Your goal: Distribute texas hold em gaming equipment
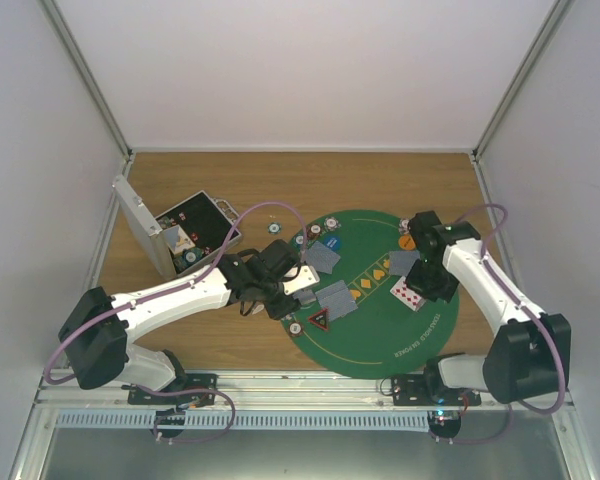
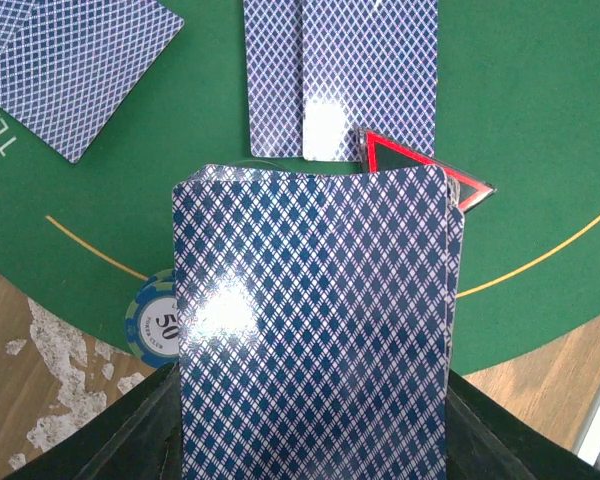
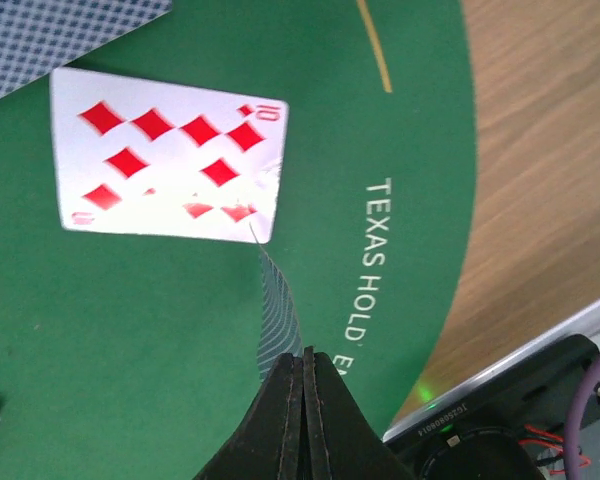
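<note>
My left gripper (image 2: pixel 310 400) is shut on a deck of blue diamond-backed cards (image 2: pixel 310 300), held flat over the near left edge of the green mat (image 2: pixel 540 120). Beyond the deck lie two face-down cards (image 2: pixel 340 70), a red-triangle token (image 2: pixel 420 170) and a "50" chip (image 2: pixel 155 322). My right gripper (image 3: pixel 302 355) is shut on a single card (image 3: pixel 278 295), seen edge-on and bowed, its far corner touching a face-up ten of diamonds (image 3: pixel 170 155). From above, the left gripper (image 1: pixel 280 285) is at the mat's left rim and the right gripper (image 1: pixel 420 280) over its right half.
The open silver case (image 1: pixel 170 235) stands at the back left of the wooden table. On the mat (image 1: pixel 400 340) lie face-down cards (image 1: pixel 323 259), a blue marker (image 1: pixel 331 243) and an orange marker (image 1: pixel 407 241). A chip (image 1: pixel 275 228) sits just off the mat.
</note>
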You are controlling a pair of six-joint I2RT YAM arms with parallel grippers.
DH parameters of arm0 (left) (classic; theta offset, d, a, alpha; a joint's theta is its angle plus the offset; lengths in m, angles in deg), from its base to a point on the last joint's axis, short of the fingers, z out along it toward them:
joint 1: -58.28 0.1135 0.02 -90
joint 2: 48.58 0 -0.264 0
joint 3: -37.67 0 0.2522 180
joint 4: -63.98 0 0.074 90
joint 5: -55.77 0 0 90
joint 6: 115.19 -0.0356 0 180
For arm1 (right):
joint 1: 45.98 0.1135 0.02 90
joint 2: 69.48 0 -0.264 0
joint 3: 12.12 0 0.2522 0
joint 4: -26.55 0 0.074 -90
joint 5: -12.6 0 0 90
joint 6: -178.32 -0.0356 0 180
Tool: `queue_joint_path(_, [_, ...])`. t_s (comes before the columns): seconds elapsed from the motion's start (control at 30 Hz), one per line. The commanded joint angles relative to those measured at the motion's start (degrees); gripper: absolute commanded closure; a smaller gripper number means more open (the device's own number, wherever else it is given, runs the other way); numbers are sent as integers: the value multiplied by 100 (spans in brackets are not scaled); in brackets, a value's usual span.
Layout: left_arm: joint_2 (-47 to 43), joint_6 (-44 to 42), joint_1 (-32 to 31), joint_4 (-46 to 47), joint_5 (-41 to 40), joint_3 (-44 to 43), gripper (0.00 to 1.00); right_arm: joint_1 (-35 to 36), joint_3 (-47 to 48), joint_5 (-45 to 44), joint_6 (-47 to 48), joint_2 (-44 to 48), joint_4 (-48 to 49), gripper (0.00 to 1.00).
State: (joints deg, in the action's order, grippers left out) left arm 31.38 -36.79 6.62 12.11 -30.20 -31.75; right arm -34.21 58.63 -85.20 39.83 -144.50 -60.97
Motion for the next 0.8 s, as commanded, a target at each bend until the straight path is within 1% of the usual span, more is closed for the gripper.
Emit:
queue_joint_path(0.0, [-165,-44,-28,259,18,64,42,51,-85,-681,-779,-4,-220,99])
queue_joint_path(0.3, [-148,-45,-28,267,-42,81,42,173,-62,-1494,-983,-588,-214,100])
queue_joint_path(0.4, [-150,-42,-28,273,-37,89,42,285,-29,-1608,-988,-876,-137,100])
queue_joint_path(0.5, [-152,-46,-28,285,-39,91,42,407,89,-1495,-910,-1149,86,99])
queue_joint_path(0.77, [-155,-53,-28,277,-57,90,42,592,436,-637,-951,-1638,943,100])
